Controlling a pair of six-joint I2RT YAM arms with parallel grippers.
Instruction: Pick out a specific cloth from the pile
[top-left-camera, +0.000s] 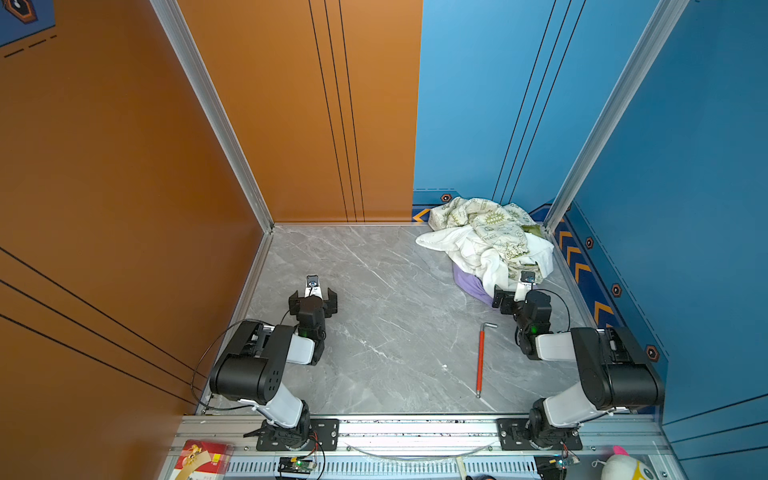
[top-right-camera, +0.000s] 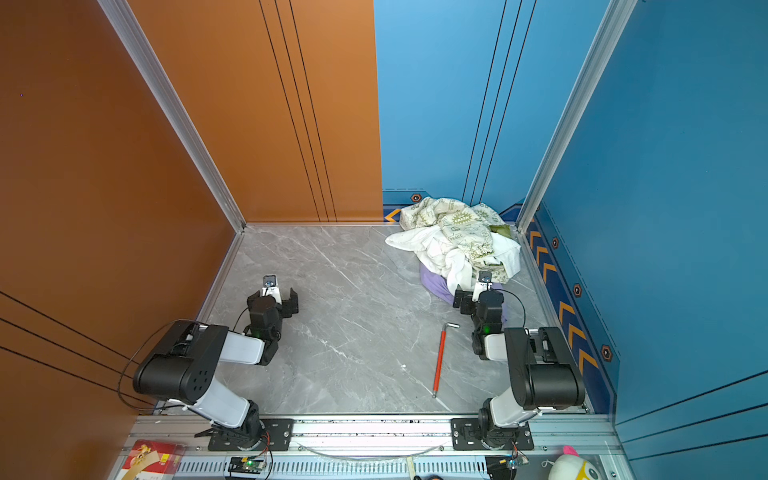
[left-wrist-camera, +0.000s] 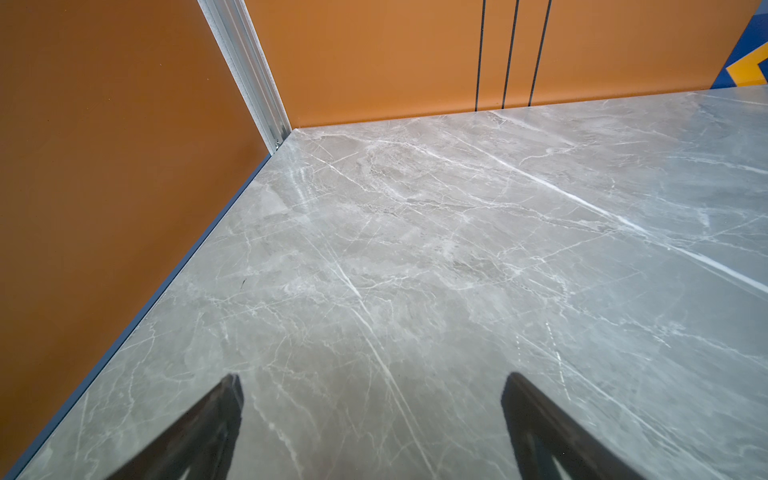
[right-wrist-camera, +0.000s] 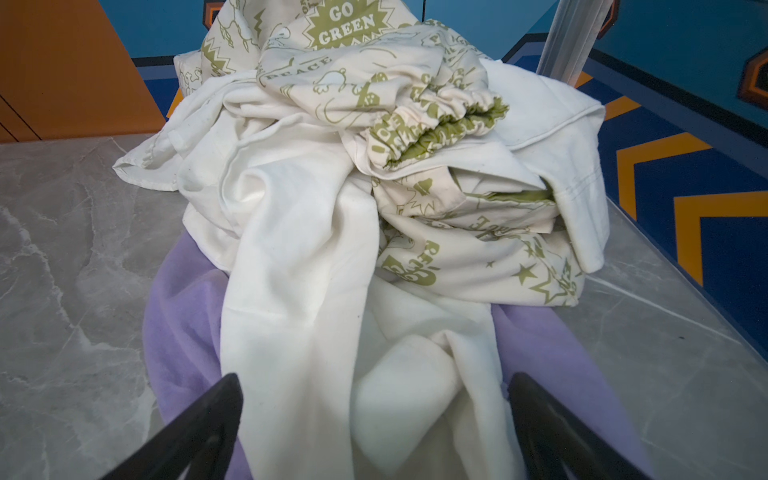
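The pile (top-left-camera: 486, 237) (top-right-camera: 455, 237) is heaped in the far right corner: plain white fabric and cream fabric with olive-green print (right-wrist-camera: 374, 166). The cloth (top-left-camera: 469, 284) (top-right-camera: 434, 282) is lavender and lies under the pile's near edge, mostly covered; only its rim shows (right-wrist-camera: 183, 316). My right gripper (top-left-camera: 515, 297) (top-right-camera: 473, 297) (right-wrist-camera: 374, 378) is open at that near edge. A fold of white fabric lies between its fingers, and lavender shows beside each fingertip. My left gripper (top-left-camera: 312, 297) (top-right-camera: 272, 297) (left-wrist-camera: 374, 378) is open over bare marble on the left, holding nothing.
A red-handled hex key (top-left-camera: 481, 361) (top-right-camera: 439, 361) lies on the marble beside the right arm. Orange walls (top-left-camera: 124, 166) close the left and the back's left half, blue walls (top-left-camera: 665, 166) the rest of the back and the right. A red box (top-left-camera: 203, 457) and a plush toy (top-left-camera: 623, 465) sit beyond the front rail.
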